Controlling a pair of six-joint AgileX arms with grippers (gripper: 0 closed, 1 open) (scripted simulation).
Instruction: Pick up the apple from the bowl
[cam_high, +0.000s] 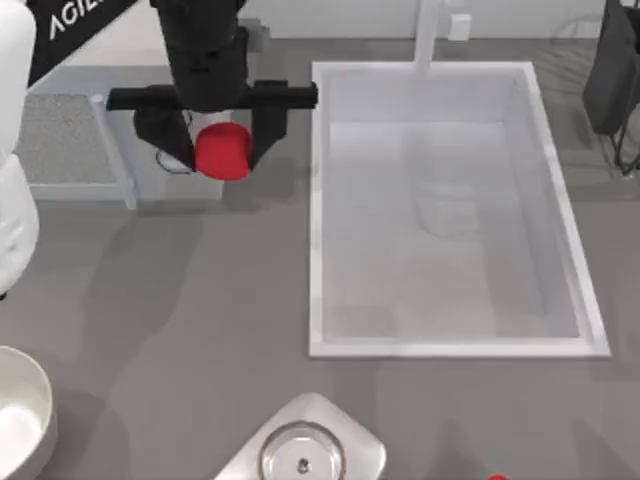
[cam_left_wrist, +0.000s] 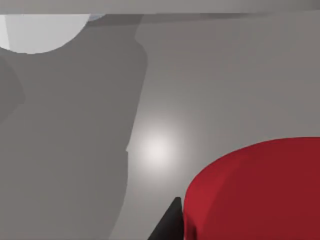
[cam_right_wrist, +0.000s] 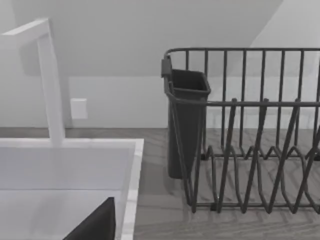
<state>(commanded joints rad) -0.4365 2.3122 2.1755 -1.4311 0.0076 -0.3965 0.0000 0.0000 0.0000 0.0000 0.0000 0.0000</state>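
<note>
The apple (cam_high: 222, 151) is off the desk (cam_high: 180, 300), gripped between the two dark fingers of the left hand (cam_high: 212, 135) near the far left of the desk, just left of the sink (cam_high: 320, 200). From above it looks like a squat red form, about as wide as it is tall, so no long axis or pointing direction can be told. In the left wrist view the apple (cam_left_wrist: 255, 192) sits close to the camera with a dark finger (cam_left_wrist: 167, 225) touching its side, the grey desk (cam_left_wrist: 225, 75) beneath.

The bowl (cam_high: 25, 410) stands well apart, at the near left edge of the desk, off-white and partly cut off; its pale curve (cam_left_wrist: 37, 32) appears in the left wrist view too. A silvery plate (cam_high: 310, 450) with a ring and centre knob lies at the near edge. A white appliance like a microwave stands left of the hand.

The right hand hangs at the far right by a dark dish rack (cam_right_wrist: 250, 130) and faucet (cam_right_wrist: 50, 80); whether it is open or closed cannot be told.
</note>
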